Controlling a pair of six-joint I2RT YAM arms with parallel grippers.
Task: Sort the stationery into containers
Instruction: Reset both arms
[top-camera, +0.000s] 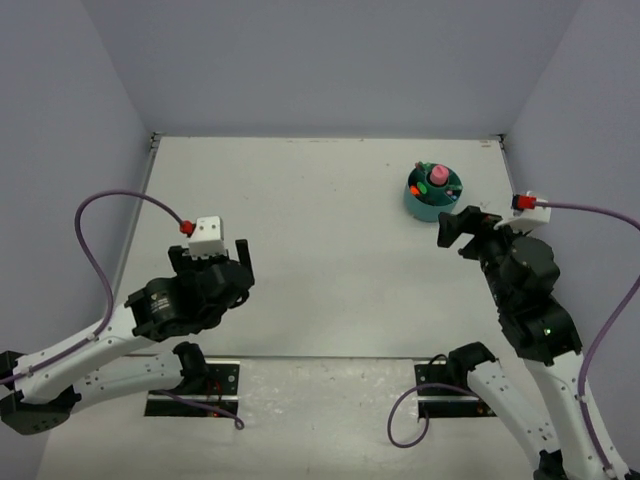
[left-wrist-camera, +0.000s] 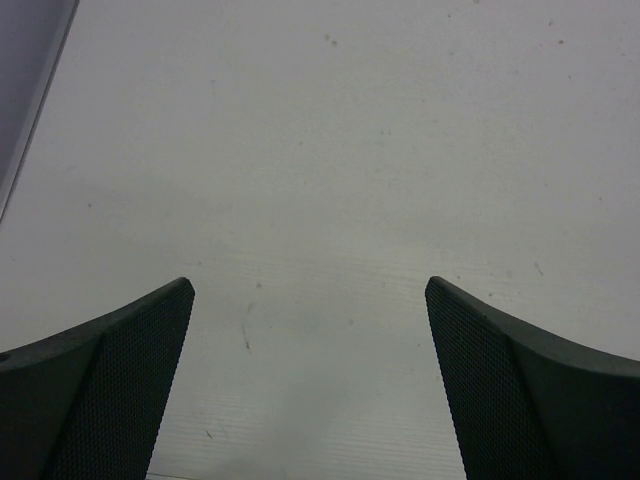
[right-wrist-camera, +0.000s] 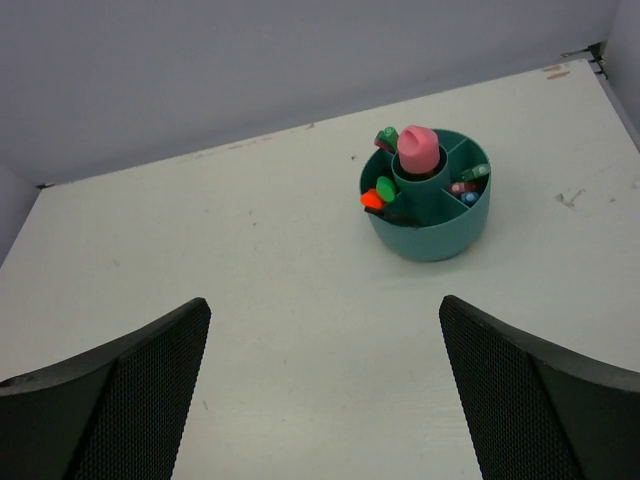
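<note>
Highlighters (right-wrist-camera: 378, 192) and pink-capped bottle (right-wrist-camera: 418, 148) stand sorted inside the teal organizer (right-wrist-camera: 430, 236), upper right; left pincer (left-wrist-camera: 310, 380) and right pincer (right-wrist-camera: 325, 390) gape empty, work likely finished

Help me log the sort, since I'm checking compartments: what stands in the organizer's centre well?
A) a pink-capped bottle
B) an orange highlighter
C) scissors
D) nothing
A: the pink-capped bottle sticks up from the middle of the organizer, while the highlighters sit in the ring around it.
</note>
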